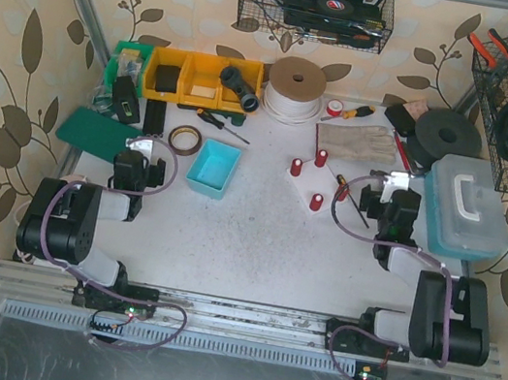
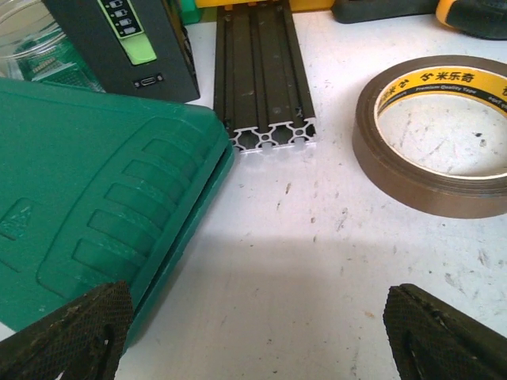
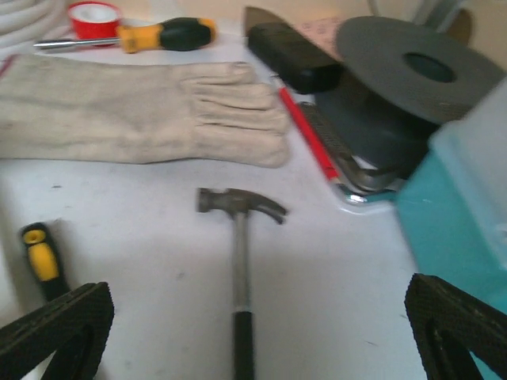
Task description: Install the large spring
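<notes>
- Large spring: it cannot be picked out with certainty in any view. Four small red cylinders (image 1: 320,158) stand upright near the middle of the desk (image 1: 255,239), too small to tell whether any of them is a spring.
- Left hand (image 2: 253,340): the fingers stand wide apart and hold nothing. The hand hangs over bare desk, with a green case (image 2: 87,206) just beside its left finger. A black slotted rail (image 2: 265,79) lies ahead, and a brown roll of tape (image 2: 436,134) ahead to the right.
- Right hand (image 3: 257,336): the fingers stand wide apart and hold nothing. A hammer (image 3: 240,237) lies flat on the desk between them, handle toward the hand, ungripped. A pale glove (image 3: 135,111) lies beyond it.
- Relative position: in the overhead view the red cylinders lie between the two hands, nearer the right hand and clear of both.
</notes>
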Controlling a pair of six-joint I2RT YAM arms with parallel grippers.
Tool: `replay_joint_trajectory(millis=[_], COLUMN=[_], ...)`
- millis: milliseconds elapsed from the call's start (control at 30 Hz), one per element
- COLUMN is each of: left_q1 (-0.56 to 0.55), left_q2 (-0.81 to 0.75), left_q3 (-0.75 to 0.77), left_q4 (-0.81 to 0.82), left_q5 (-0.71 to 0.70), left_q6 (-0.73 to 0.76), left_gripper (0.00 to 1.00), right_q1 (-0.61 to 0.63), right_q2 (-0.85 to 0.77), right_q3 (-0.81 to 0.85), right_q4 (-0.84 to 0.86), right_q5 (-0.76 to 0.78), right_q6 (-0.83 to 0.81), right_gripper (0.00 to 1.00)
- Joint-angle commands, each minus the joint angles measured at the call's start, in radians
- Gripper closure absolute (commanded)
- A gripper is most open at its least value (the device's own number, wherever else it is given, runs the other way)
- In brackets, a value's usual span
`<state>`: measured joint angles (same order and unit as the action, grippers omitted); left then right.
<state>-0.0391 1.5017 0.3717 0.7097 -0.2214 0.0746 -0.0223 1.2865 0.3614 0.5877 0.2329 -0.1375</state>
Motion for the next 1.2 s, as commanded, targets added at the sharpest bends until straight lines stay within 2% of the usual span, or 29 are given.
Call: replay_joint_trajectory(millis=[0,33,100,200,267,300,367,1167], left_q1=[0.002,0.002,0.002,0.002,0.002,0.002,0.002,0.016], left_q2=[-0.002,-0.005,-0.007,-0.006,-0.009,-0.008,-0.008,-0.004], left_q3=[0.005,-0.001,0.000,-0.002,0.000,0.001,0.002,0.012], left_q4=[0.053,0.065,0.061,0.061,0.057,0.058,0.057,0.039], left_q5=[0.041,0.041,0.043,0.045,0.045,0.046,0.048,0.076], left_q6=[0.009,0.012,0.010,0.012,0.012,0.012,0.012,0.008], left_gripper=[0.11,0.10,0.10,0.10,0.10,0.10,0.10,0.10], right_q1=[-0.008,-0.010,-0.011,-0.009,-0.009,-0.010,-0.007,0.030], right_q2=[0.068,0.084,0.132,0.234,0.206,0.227,0.209,0.214], right_q3=[0.055,0.038,0.037,-0.018,-0.008,-0.014,-0.007,0.006], right_q4=[0.015,0.076,0.117,0.342,0.266,0.316,0.260,0.250], right_q5=[-0.222,-0.255,-0.219,-0.184,-0.159,-0.154,-0.146,-0.098], right_q6=[-0.002,0.001,0.024,0.040,0.052,0.053,0.054,0.027], right_gripper=[0.01,0.01,0.01,0.00,0.00,0.00,0.00,0.00])
